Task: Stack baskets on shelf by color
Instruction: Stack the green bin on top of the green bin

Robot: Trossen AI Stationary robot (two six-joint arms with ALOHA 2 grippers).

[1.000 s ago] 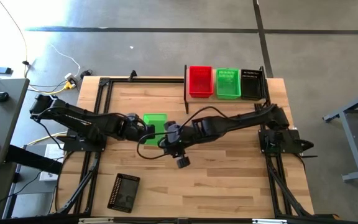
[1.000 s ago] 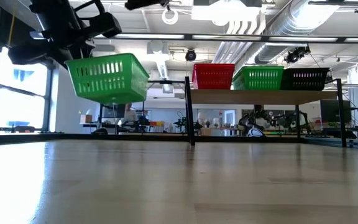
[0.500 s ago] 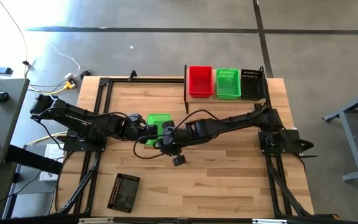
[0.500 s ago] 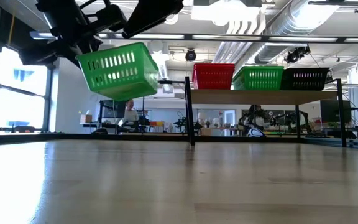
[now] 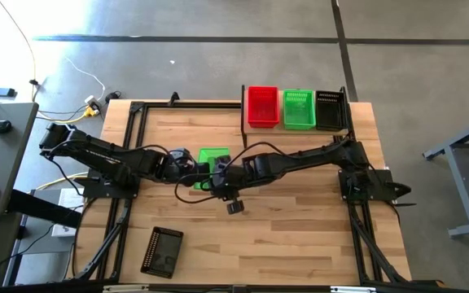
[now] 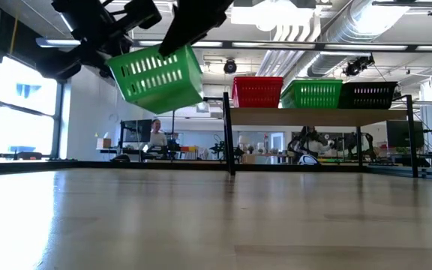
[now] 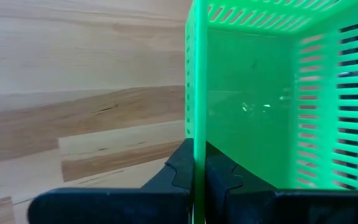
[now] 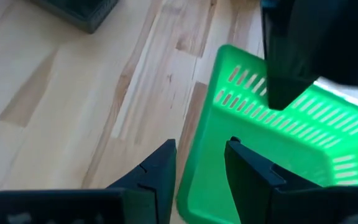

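Baskets, five: one red [image 5: 262,106], one green [image 5: 298,109], one black [image 5: 329,109] on shelf [image 6: 317,116]; one black [image 5: 162,251] on counter [image 5: 300,236]; one green [image 5: 212,161] aloft mid-counter, rim pinched by left claw [image 7: 198,180]. Right claw [image 8: 200,168] open, straddling its rim.

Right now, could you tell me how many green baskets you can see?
2. One green basket sits on the shelf between the red and black stacks; more may be nested inside it. The other green basket hangs above the table, gripped by the left gripper.
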